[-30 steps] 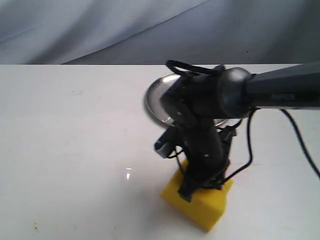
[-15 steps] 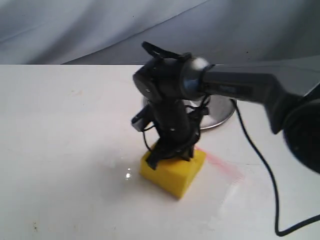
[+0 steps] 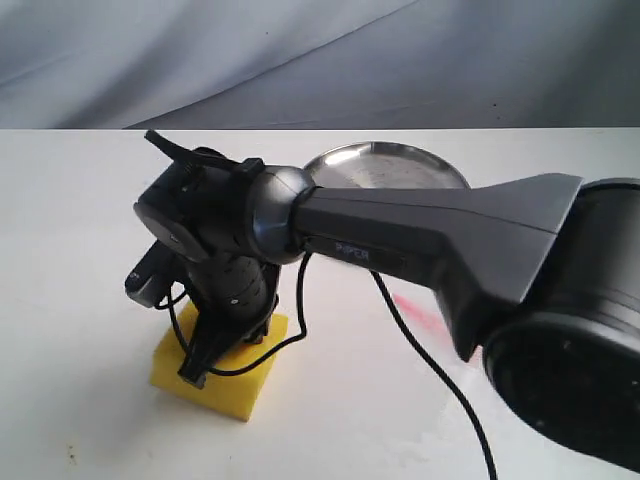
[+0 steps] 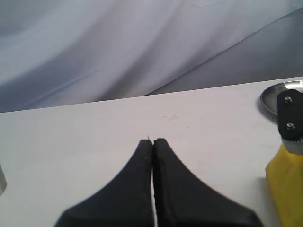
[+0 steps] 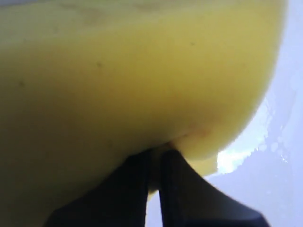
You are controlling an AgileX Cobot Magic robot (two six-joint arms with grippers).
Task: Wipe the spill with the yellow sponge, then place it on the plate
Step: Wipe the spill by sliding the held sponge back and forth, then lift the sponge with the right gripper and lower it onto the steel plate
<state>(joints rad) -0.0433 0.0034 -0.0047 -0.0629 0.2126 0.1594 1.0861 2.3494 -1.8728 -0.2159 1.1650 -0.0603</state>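
The yellow sponge (image 3: pixel 215 372) rests on the white table at the front left, and it fills the right wrist view (image 5: pixel 123 71). My right gripper (image 3: pixel 225 345) reaches across from the right and is shut on the sponge, pinching it from above. Behind the arm lies the silver plate (image 3: pixel 390 165), with its rim also showing in the left wrist view (image 4: pixel 274 94). My left gripper (image 4: pixel 153 142) is shut with nothing in it, hovering over bare table; it does not show in the exterior view. I cannot make out any tan spill; a wet sheen (image 5: pixel 246 153) shows beside the sponge.
A pink-red streak (image 3: pixel 420 312) marks the table to the right of the sponge. The right arm's black cable (image 3: pixel 440 380) trails across the table in front. A grey cloth backdrop (image 3: pixel 200 60) hangs behind the table's far edge.
My right gripper has dragged the sponge leftward across the table, from front right of centre to the front left. The plate is now uncovered behind the arm.
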